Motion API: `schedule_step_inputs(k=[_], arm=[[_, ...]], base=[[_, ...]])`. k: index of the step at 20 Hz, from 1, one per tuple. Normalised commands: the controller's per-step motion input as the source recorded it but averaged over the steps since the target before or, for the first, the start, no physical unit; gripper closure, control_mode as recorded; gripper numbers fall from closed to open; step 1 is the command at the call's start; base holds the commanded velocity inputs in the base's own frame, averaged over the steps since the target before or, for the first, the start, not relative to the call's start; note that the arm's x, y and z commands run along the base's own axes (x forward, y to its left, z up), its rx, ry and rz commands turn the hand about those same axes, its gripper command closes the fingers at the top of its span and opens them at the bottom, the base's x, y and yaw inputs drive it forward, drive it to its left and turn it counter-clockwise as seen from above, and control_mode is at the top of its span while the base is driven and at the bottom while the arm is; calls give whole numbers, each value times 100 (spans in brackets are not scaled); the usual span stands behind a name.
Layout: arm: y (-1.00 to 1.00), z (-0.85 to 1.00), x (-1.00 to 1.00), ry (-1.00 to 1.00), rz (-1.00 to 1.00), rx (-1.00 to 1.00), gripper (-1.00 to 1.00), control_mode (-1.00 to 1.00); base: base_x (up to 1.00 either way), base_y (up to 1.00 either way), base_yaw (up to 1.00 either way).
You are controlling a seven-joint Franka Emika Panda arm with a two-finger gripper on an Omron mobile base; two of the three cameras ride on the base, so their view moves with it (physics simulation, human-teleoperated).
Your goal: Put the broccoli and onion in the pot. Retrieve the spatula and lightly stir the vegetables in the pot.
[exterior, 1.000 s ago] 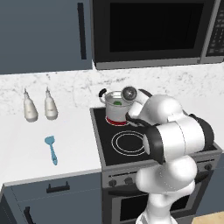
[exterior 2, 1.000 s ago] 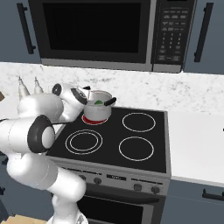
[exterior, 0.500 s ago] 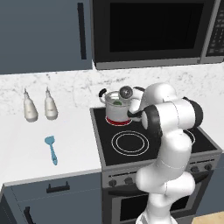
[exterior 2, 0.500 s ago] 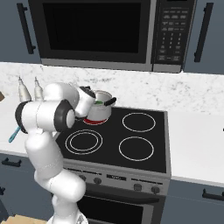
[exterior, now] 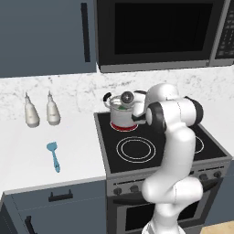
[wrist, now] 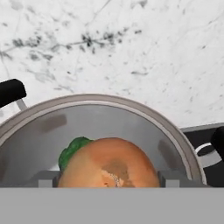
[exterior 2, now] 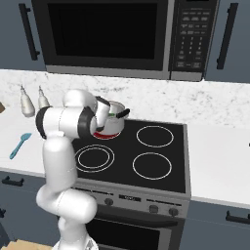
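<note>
The steel pot stands on the stove's back-left burner, one black handle at each side. My gripper hovers just over the pot's rim, shut on the orange-brown onion, which fills the gap between the fingers. Below and behind the onion, the green broccoli lies on the pot's floor. The hand hangs over the pot from the arm's side. Far left, the light-blue spatula lies on the counter, also seen as the spatula in the right base view.
Two white bottles stand by the marble backsplash, left of the stove. The black cooktop has three bare burners. A microwave hangs low above the stove. My own arm rises over the stove's front.
The arm has straightened up from a low bent pose, its elbow lifting. The hand has drawn in over the pot with the onion. Spatula and bottles stay put.
</note>
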Motion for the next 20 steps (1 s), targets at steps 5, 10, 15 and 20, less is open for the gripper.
schedule_step_inputs(k=[5, 10, 15, 20], arm=[[0, 7, 10, 0, -3, 0, -100, -100], [0, 45, 0, 0, -2, 1, -100, -100], [0, 60, -37, -1, -1, 2, -100, -100], [25, 62, -100, 0, 0, 7, -100, -100]], base=[[0, 0, 0], [0, 0, 0], [0, 0, 0], [0, 0, 0]])
